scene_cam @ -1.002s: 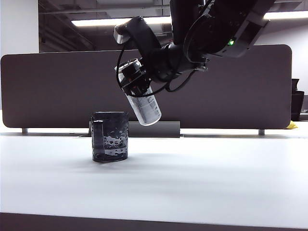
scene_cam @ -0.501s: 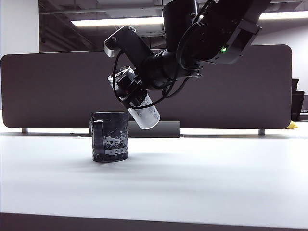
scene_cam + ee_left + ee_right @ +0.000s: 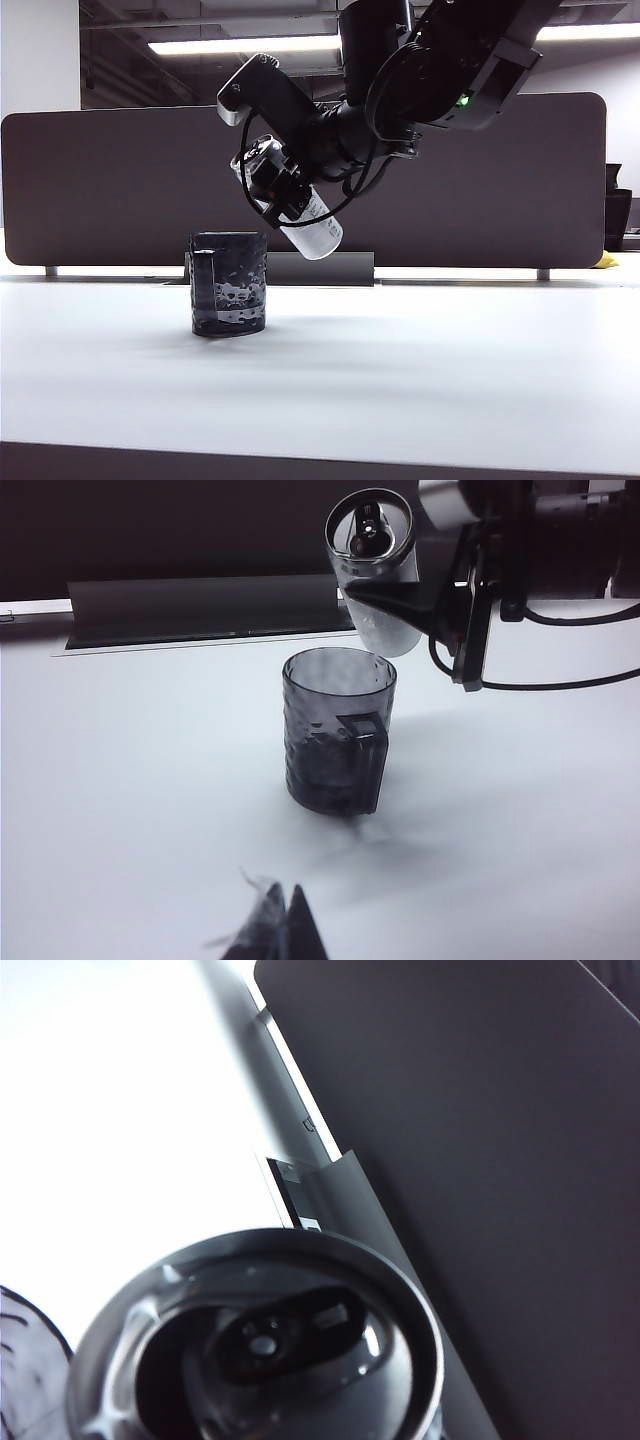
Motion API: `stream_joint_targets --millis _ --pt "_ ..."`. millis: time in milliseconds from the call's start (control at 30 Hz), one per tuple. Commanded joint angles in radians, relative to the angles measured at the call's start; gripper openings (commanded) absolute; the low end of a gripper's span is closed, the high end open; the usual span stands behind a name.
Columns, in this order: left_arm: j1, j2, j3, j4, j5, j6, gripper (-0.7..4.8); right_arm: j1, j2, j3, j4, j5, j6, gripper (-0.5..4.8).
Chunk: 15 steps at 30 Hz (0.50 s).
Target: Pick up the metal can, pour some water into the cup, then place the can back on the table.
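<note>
right gripper (image 3: pixel 285 190) clamps the metal can (image 3: pixel 300 205) tilted, mouth up-left, above the cup (image 3: pixel 229 284); cup contents unclear; left gripper (image 3: pixel 275 930) pressed together.

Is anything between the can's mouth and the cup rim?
Nothing: in the left wrist view only air separates the metal can, tilted in the right gripper, from the cup.

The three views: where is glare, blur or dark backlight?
Exterior view: ceiling lights behind leave the right gripper, can and cup dark. Left wrist view: the cup is sharp, and the left gripper is a soft blur. Right wrist view: the table is overexposed and the can top fills the foreground, slightly soft.
</note>
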State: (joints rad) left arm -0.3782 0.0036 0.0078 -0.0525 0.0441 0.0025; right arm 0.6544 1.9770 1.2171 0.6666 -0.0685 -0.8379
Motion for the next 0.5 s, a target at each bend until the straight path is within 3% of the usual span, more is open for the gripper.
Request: stream_joint_targets --millis 33,501 --pt "0.000 0.000 0.001 0.008 0.002 -0.003 -0.05 0.002 -0.010 0.010 0.048 0.006 -0.032 2.42" --pt "0.000 0.000 0.001 0.008 0.002 -0.003 -0.05 0.002 -0.010 0.010 0.047 0.006 -0.131 2.41"
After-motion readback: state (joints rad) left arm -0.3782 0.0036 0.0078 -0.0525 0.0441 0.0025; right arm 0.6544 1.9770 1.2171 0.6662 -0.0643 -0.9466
